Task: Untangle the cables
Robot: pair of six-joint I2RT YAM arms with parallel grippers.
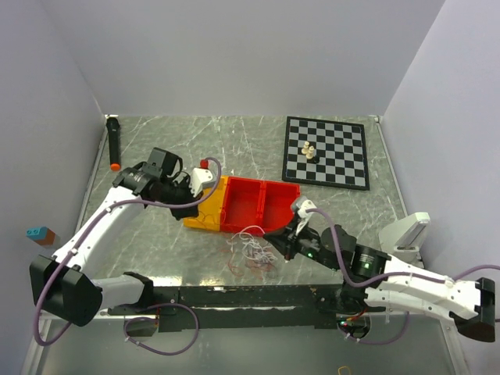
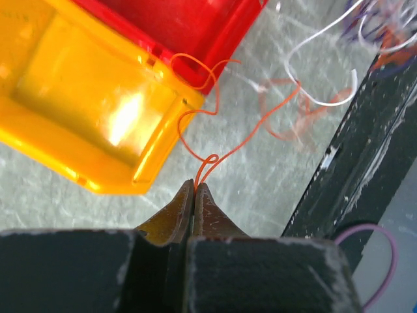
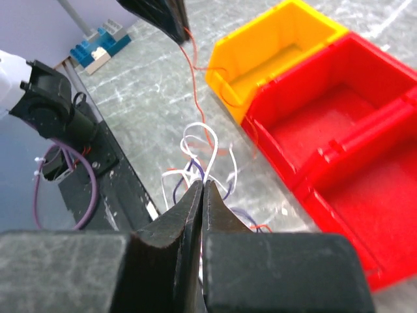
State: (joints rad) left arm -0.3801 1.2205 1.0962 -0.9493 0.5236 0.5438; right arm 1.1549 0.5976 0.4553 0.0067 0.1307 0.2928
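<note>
The cables lie as a loose clump of orange, white and purple wires on the table, just in front of the red bin. My left gripper is shut on a loop of the orange cable, which runs from its tips past the yellow bin's corner to the clump. In the top view the left gripper is raised over the yellow bin. My right gripper is shut on a white cable at the clump's edge; in the top view it sits right of the clump.
A yellow bin and a red two-compartment bin stand side by side mid-table. A chessboard with pieces lies at the back right. A black marker lies at the back left. The black rail runs along the near edge.
</note>
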